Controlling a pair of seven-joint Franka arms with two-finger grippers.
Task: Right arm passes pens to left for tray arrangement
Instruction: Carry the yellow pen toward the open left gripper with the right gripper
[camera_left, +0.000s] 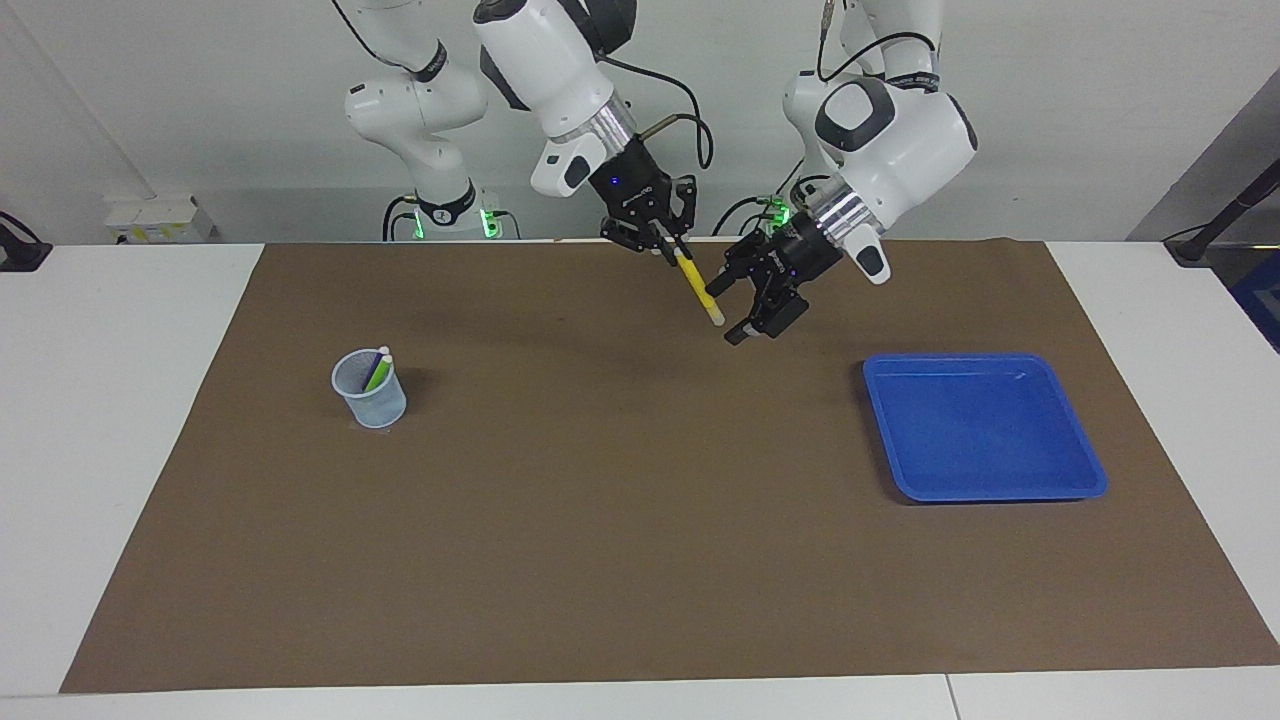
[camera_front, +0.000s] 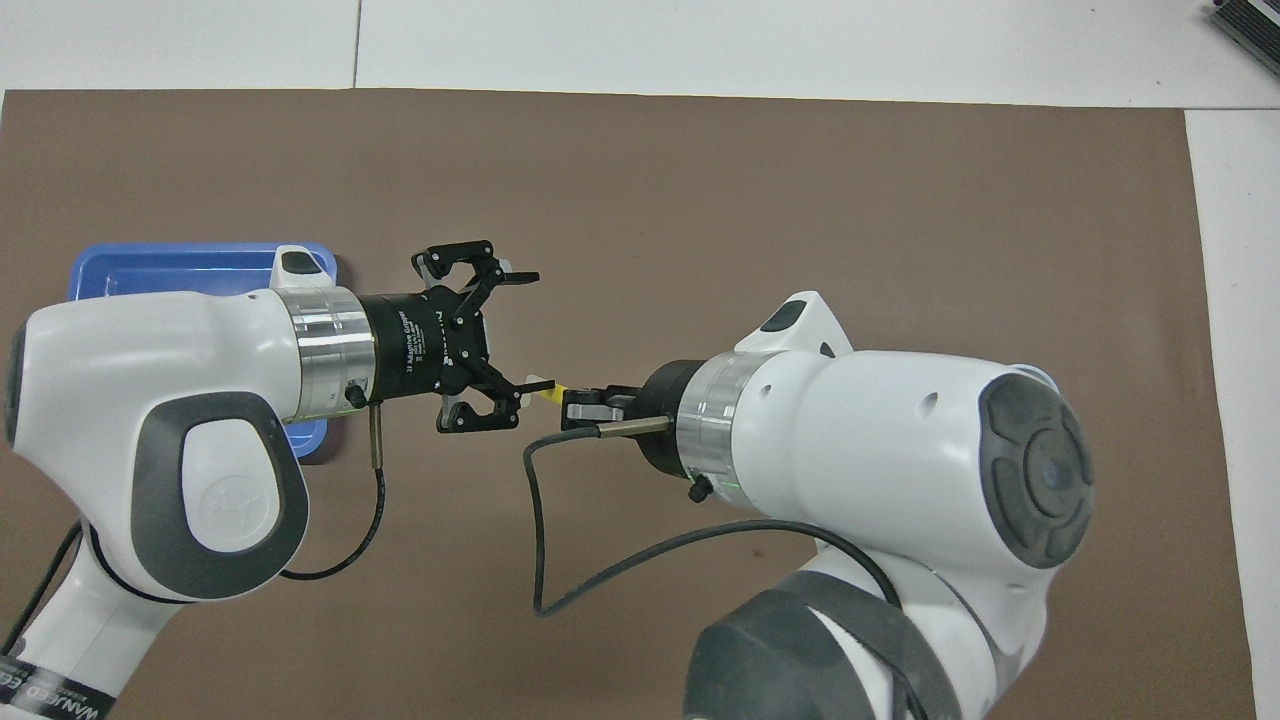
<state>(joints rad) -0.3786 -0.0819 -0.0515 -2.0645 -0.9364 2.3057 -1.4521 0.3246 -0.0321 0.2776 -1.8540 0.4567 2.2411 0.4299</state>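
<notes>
Surface: brown mat (camera_left: 600, 520) on a white table.
Yellow pen (camera_left: 697, 285): aloft over the mat's middle, clamped at its upper end by the right gripper (camera_left: 660, 245), whitish tip slanting down.
Handling: probably light, stiff, slick; best taken on the bare lower barrel.
Left gripper (camera_left: 735, 312): fingers spread, beside the tip.
Cup (camera_left: 370, 390): holds green and purple pens.
Tray (camera_left: 985, 428): toward the left arm's end.

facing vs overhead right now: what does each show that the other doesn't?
Facing only: the cup with two pens in it, the whole tray, and most of the yellow pen.
Overhead only: a dark ridged object at the top right corner; the arms hide the cup.
Both: the right gripper shut on the yellow pen, the open left gripper at its tip, over the mat.
</notes>
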